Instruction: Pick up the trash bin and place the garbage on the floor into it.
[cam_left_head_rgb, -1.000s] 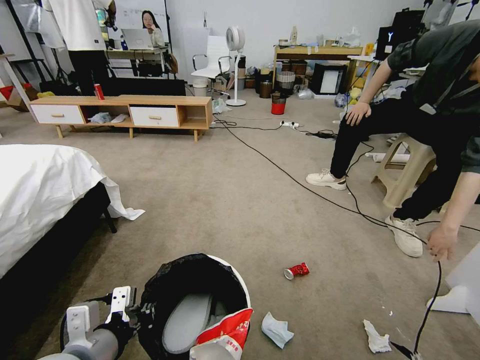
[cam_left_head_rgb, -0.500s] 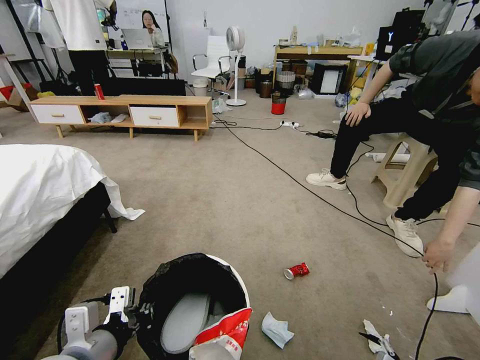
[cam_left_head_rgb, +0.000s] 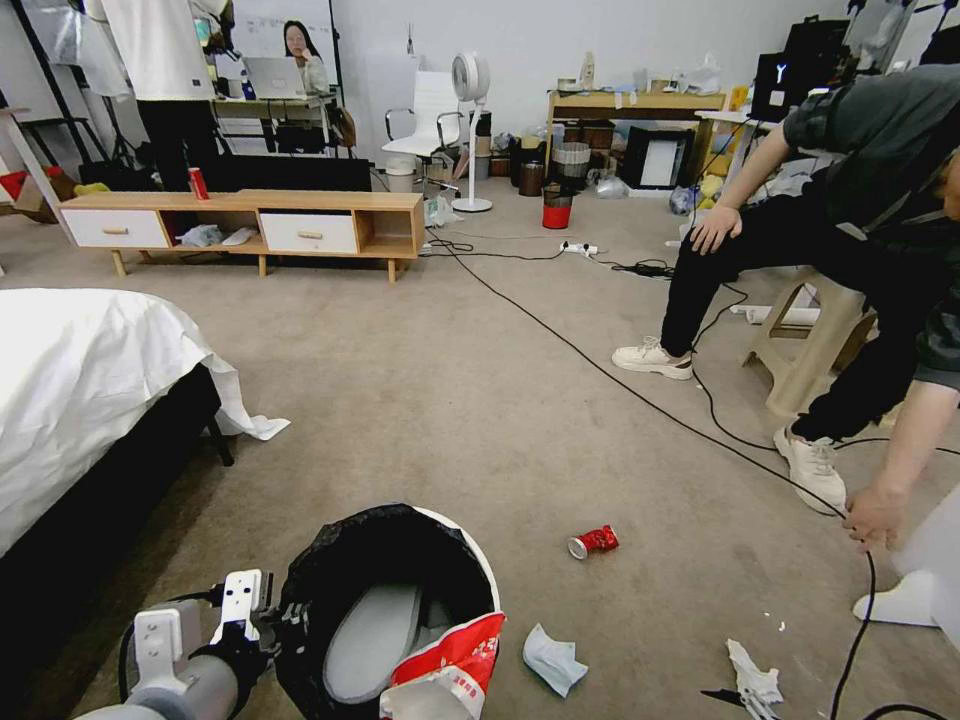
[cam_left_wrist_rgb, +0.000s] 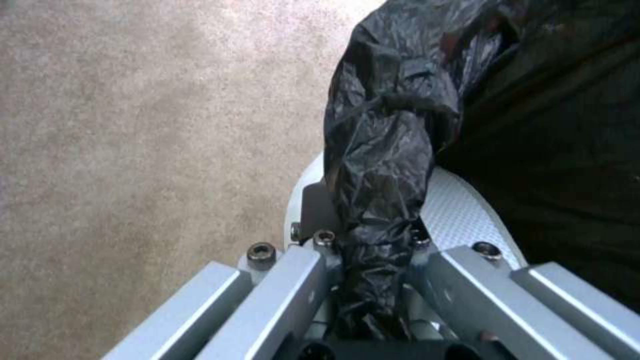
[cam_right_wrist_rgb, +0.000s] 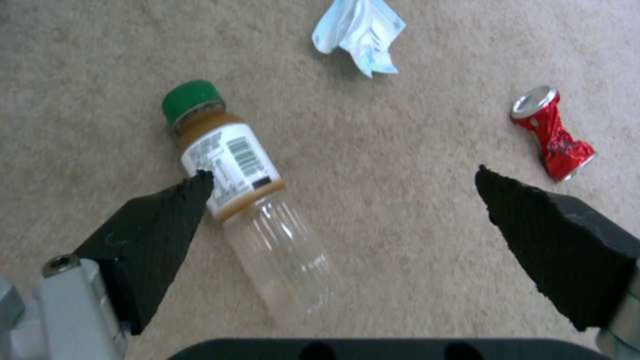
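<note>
The floor (cam_left_head_rgb: 480, 420) carries the litter unmoved since a second ago. The trash bin (cam_left_head_rgb: 385, 600) stays clamped by the left gripper (cam_left_wrist_rgb: 373, 250), fingers closed on its bagged rim. The right gripper (cam_right_wrist_rgb: 343, 185) hangs wide open over the green-capped bottle (cam_right_wrist_rgb: 233, 170), crushed can (cam_right_wrist_rgb: 552, 132) nearby, so collection continues.

white-sheeted bed (cam_left_head_rgb: 80, 380), wooden cabinet (cam_left_head_rgb: 245, 228), standing fan (cam_left_head_rgb: 470, 120)
</note>
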